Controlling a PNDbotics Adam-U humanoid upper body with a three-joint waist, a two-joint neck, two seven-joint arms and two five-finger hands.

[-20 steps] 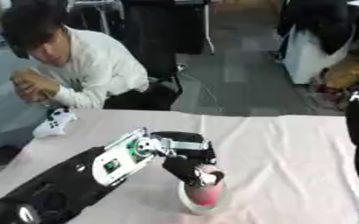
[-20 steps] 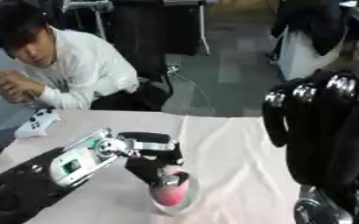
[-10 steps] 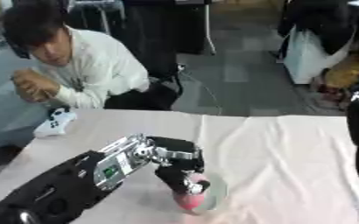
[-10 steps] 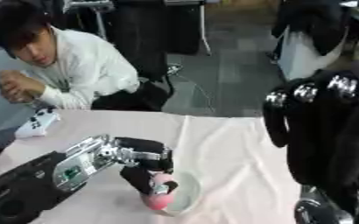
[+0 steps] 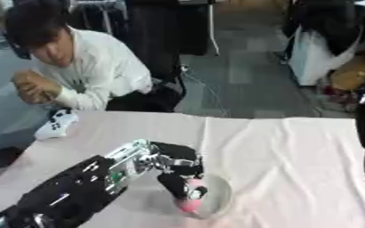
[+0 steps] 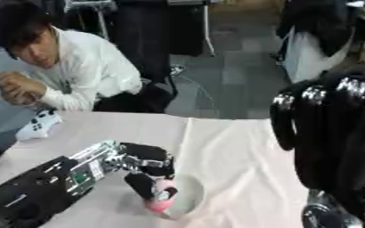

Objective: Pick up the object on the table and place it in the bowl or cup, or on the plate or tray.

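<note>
Lowered left hand, round pink object

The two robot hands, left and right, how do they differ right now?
The left hand reaches down to the white bowl with fingers curled round a pink object; the right hand holds nothing. The left hand works low over the table, while the right hand is raised close to the camera at the view's right, fingers curled closed. Both are mostly black.

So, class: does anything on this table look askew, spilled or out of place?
Nothing spilled. The left hand holds a pink object at the rim of the bowl; a white game controller lies at the table's far-left edge.
</note>
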